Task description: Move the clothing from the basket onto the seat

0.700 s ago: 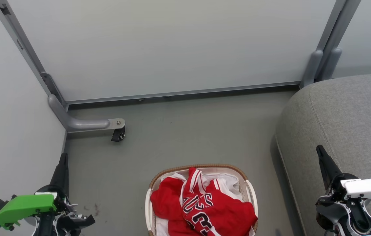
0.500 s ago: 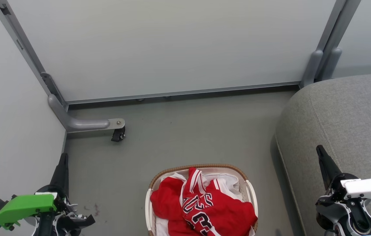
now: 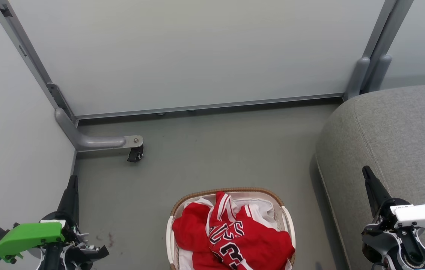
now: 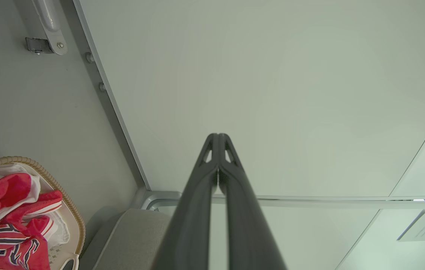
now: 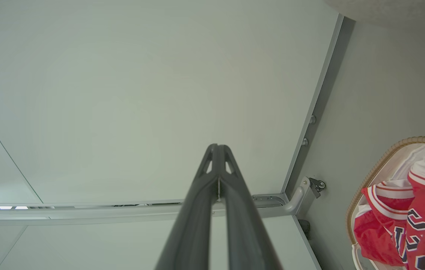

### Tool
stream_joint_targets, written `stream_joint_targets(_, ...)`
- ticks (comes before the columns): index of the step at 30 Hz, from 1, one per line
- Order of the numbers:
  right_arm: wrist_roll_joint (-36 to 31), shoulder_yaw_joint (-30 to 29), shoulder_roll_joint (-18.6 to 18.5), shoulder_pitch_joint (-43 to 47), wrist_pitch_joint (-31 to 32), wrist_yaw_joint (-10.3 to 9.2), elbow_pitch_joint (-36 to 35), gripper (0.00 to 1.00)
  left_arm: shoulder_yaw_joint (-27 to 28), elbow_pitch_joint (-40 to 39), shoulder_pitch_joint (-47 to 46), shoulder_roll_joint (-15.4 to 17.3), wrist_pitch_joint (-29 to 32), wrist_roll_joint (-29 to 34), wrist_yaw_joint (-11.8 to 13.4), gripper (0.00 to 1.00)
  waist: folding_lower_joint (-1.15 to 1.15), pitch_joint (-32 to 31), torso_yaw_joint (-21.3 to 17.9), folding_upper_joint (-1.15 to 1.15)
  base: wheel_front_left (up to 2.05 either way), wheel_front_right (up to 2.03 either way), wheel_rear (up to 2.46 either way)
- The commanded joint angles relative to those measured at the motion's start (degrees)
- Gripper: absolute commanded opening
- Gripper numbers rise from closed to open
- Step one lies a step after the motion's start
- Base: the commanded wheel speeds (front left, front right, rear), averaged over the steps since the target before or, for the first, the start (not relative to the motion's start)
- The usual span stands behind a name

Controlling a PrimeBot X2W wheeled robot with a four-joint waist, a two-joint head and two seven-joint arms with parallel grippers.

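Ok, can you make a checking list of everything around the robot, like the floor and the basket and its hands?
Surface: grey floor, with a few small dark spots near the left arm.
Job's things: red jerseys heaped in the laundry basket over its white liner; grey seat to the right, no jersey on the part shown.
Clutter: nothing seen.
Grippers: left gripper shut, holding nothing; right gripper shut, holding nothing; both apart from the basket.
Cables: nothing seen.
Surroundings: pale partition panels with a caster foot.
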Motion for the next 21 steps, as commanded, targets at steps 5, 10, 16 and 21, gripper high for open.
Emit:
stream_joint_targets(5, 0.2, -0.08, -0.35, 0.46, 0.14, 0.0, -0.16, 0.0, 0.02, -0.08, -0.66, 0.27, 0.11, -0.17, -0.26, 0.0, 0.0, 0.0, 0.0, 0.0, 0.0, 0.0, 0.0)
stream_joint_targets(10, 0.2, -0.08, -0.35, 0.46, 0.14, 0.0, -0.16, 0.0, 0.02, -0.08, -0.66, 0.27, 0.11, -0.17, -0.26, 0.0, 0.0, 0.0, 0.0, 0.0, 0.0, 0.0, 0.0)
stream_joint_targets(16, 0.2, -0.08, -0.35, 0.46, 0.14, 0.0, -0.16, 0.0, 0.02, -0.08, -0.66, 0.27, 0.11, -0.17, -0.26, 0.0, 0.0, 0.0, 0.0, 0.0, 0.0, 0.0, 0.0)
stream_joint_targets(21, 0.2, -0.08, -0.35, 0.46, 0.14, 0.0, -0.16, 0.0, 0.02, -0.08, -0.66, 0.27, 0.11, -0.17, -0.26, 0.0, 0.0, 0.0, 0.0, 0.0, 0.0, 0.0, 0.0)
